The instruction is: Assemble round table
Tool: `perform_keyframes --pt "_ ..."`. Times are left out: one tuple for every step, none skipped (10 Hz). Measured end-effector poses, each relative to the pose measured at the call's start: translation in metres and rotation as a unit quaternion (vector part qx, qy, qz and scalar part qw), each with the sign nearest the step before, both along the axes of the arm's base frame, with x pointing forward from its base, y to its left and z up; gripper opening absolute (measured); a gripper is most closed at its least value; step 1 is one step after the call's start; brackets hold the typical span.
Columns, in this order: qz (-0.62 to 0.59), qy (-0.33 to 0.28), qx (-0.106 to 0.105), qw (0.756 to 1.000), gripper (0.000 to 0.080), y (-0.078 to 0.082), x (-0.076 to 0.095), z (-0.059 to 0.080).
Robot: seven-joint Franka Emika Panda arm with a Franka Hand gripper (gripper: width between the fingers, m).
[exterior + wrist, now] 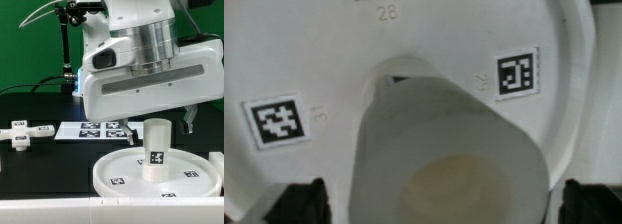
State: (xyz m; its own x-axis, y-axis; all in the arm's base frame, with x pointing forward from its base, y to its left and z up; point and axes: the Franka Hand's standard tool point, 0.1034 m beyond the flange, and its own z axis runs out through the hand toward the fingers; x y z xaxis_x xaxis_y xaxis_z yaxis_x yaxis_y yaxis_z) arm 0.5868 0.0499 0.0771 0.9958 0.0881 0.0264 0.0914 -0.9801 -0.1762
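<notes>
Wrist view blurs the leg and crops the disc.

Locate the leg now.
In the exterior view's lower right, the leg stands upright at the middle of the round disc, right of the marker board.

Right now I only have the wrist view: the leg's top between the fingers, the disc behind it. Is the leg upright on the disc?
Observer: Yes. The exterior view shows the leg standing upright on the round disc, near its middle.
Operator: Where's the last part?
Observer: The cross-shaped foot lies on the table at the exterior view's left, beside the marker board, apart from the disc.
Operator: Am I touching the leg?
Observer: I see no contact. The gripper is open, and the two fingers I can see sit to the exterior view's left and right of the leg's top, each with a gap.
</notes>
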Motion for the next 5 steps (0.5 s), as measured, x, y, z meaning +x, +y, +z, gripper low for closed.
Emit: perform_keyframes --pt "0.044 -0.009 -0.002 0.999 0.0649 0.0018 0.0003 0.0011" --pt "0.085 -0.016 -0.005 0.996 0.0649 0.0028 0.0003 0.0021" --pt "0.126 -0.022 -0.006 0.992 0.0649 0.0032 -0.0007 0.0017" --pt "0.157 -0.027 -0.006 0.987 0.0649 0.0014 -0.001 0.0007" --pt "0.185 -0.031 -0.007 0.982 0.0649 0.0002 -0.001 0.0003"
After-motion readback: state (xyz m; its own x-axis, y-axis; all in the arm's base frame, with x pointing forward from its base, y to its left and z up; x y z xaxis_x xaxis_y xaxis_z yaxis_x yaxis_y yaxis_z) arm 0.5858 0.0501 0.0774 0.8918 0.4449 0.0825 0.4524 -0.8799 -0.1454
